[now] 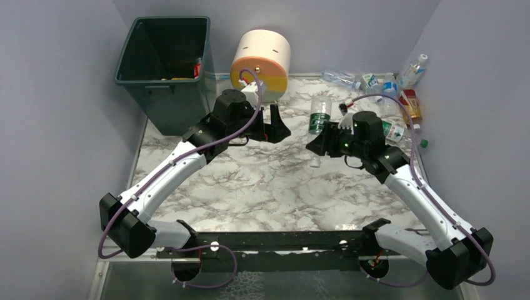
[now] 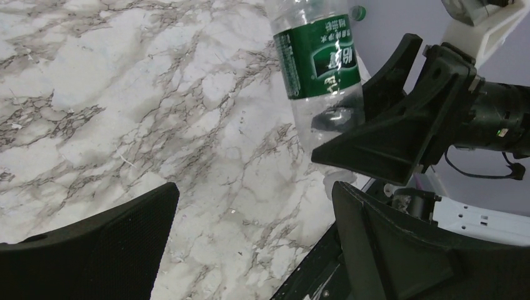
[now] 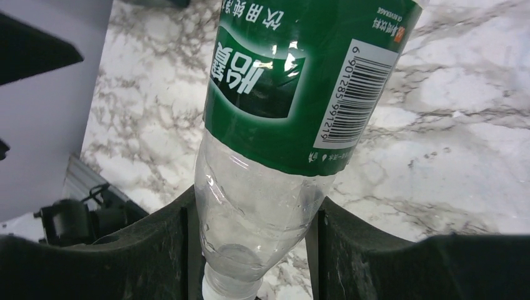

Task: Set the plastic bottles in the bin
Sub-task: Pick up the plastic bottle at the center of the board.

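My right gripper (image 1: 317,140) (image 3: 253,219) is shut on a clear plastic bottle (image 1: 320,114) (image 3: 281,94) with a green label. It grips the bottle's shoulder just past the white neck, and the body points away from the wrist. The left gripper (image 1: 278,127) (image 2: 256,206) hangs open a short way left of it with nothing between its fingers, and its view shows the same bottle (image 2: 322,59). More plastic bottles (image 1: 381,87) lie heaped in the far right corner. The dark green bin (image 1: 125,70) stands at the far left, with a red-labelled bottle (image 1: 197,67) inside.
A round cream, orange and yellow drawer unit (image 1: 261,57) stands at the back between the bin and the bottle heap. Grey walls close in the marble table (image 1: 269,187) on three sides. A green-capped bottle lies by the right wall.
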Robot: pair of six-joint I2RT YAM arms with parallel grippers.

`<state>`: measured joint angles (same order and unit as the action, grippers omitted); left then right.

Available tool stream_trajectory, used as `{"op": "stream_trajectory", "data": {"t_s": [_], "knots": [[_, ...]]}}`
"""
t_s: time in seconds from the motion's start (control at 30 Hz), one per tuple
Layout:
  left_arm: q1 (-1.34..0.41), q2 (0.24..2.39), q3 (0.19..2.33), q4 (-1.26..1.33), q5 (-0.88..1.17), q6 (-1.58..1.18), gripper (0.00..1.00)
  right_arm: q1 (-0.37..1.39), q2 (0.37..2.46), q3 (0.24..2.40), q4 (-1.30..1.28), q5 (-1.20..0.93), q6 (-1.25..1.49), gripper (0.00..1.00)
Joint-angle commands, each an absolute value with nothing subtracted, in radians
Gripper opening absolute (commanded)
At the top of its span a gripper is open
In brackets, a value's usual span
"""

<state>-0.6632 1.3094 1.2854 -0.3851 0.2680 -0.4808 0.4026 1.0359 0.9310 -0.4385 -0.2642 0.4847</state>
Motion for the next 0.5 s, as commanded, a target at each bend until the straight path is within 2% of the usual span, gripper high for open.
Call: {"op": "stream_trajectory", "data": {"t_s": [0.0, 0.33, 0.47], "knots": [[-0.646, 1.267, 1.251, -0.324, 0.338, -0.541, 0.99, 0.497, 1.037, 0.932, -0.417, -0.273, 0.444, 0.48], [-0.559, 1.241, 1.188, -0.248, 0.493, -0.657, 0.99, 0.822, 1.115, 0.955, -0.367, -0.079, 0.472, 0.48], [-0.484, 1.204, 1.138, -0.191, 0.574, -0.711, 0.99, 0.875, 1.115, 0.946, -0.347, -0.036, 0.501, 0.48]]}}
